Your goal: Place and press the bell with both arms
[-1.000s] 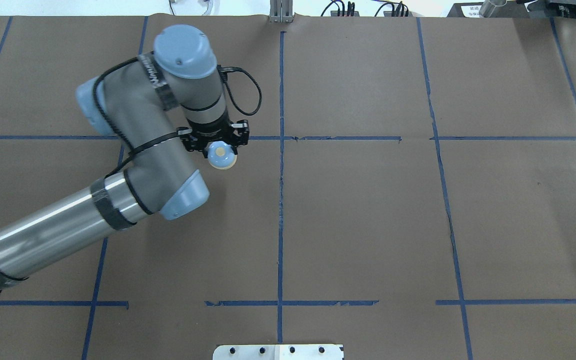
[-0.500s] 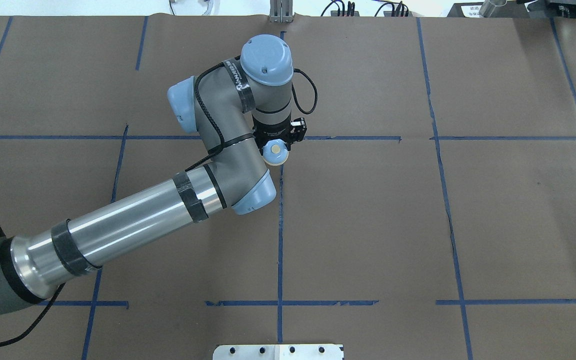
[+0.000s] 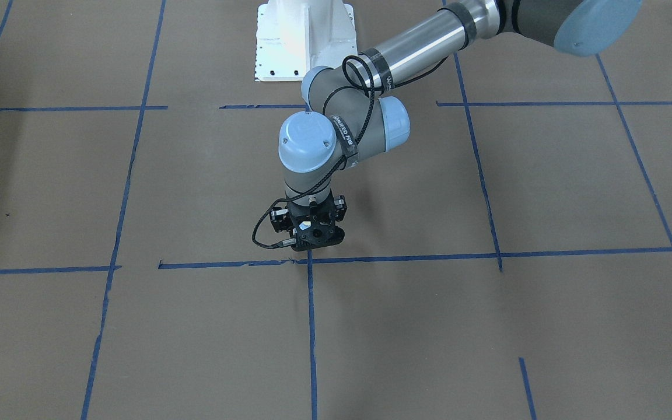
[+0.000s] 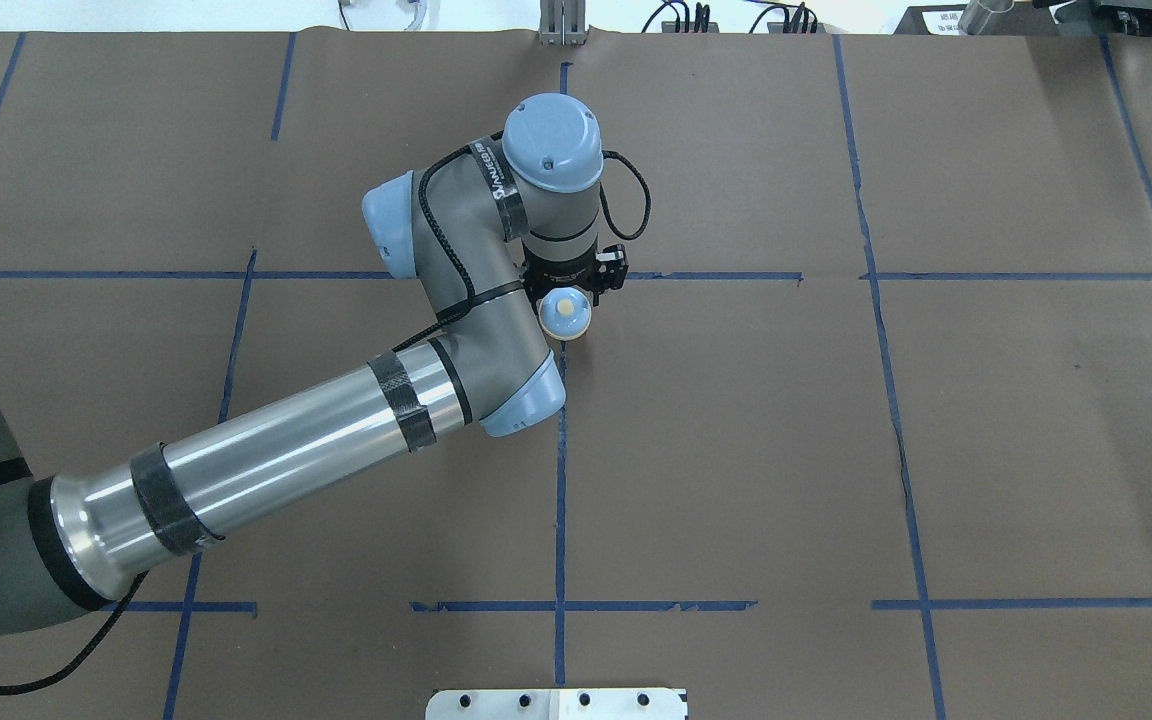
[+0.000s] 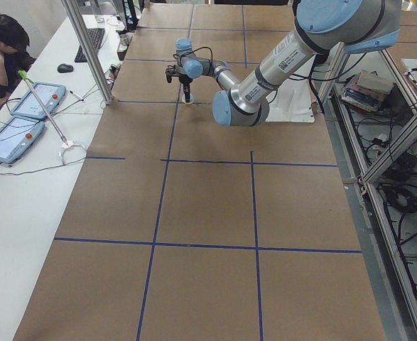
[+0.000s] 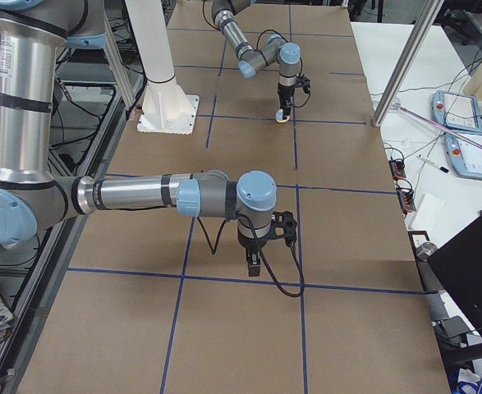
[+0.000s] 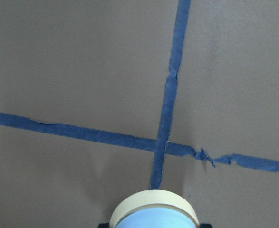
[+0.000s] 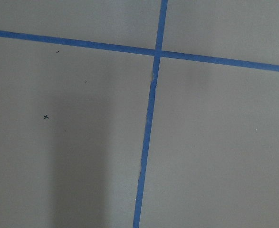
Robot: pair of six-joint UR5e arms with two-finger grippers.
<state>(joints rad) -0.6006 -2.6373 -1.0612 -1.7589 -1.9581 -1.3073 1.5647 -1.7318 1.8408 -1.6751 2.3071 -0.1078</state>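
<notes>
My left gripper (image 4: 569, 298) is opening around the bell (image 4: 564, 314), a light-blue dome with a cream button on top. It is letting go of the bell at the crossing of two blue tape lines (image 7: 160, 145) at the table's middle. The left wrist view shows the bell's cream rim (image 7: 153, 202) at the bottom edge. I cannot tell whether the bell touches the table. In the front-facing view the gripper (image 3: 311, 236) hides the bell. My right gripper (image 6: 255, 267) shows only in the exterior right view, low over another tape crossing; I cannot tell whether it is open or shut.
Brown paper with a blue tape grid covers the table (image 4: 736, 450). The white bolted pedestal (image 3: 304, 41) stands at the robot's side. A seated person (image 5: 2, 42) and tablets (image 5: 23, 117) are at a white side table beyond the far edge.
My left arm has carried the bell to the right, from left of the centre tape line to the tape crossing. The last half second shows only a small shift.
</notes>
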